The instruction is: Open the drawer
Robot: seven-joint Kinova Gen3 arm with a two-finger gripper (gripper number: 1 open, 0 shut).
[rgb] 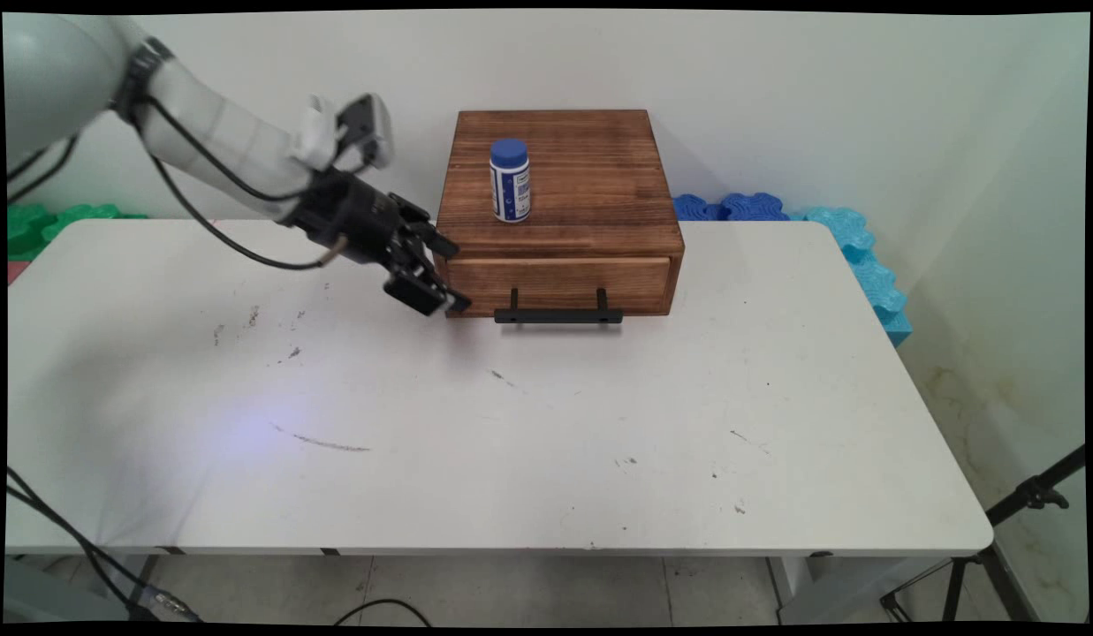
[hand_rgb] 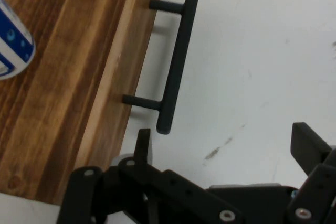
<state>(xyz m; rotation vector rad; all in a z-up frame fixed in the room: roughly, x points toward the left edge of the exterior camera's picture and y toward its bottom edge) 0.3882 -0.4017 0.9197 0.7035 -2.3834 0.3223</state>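
Drawer handle (rgb: 559,314): black bar on the closed front of the wooden box (rgb: 559,185), at the table's (rgb: 599,424) far middle, long axis horizontal along the drawer face and standing off it on two posts. Gripper (rgb: 431,287) sits low at the box's front-left corner, just left of the bar's near end, fingers spread wide and holding nothing; in the hand view the handle (hand_rgb: 176,61) lies ahead of the fingertips, its end close to the left finger (hand_rgb: 143,142), not between them. Blue-capped white bottle (rgb: 510,180) stands upright on the box top, clear of the gripper.
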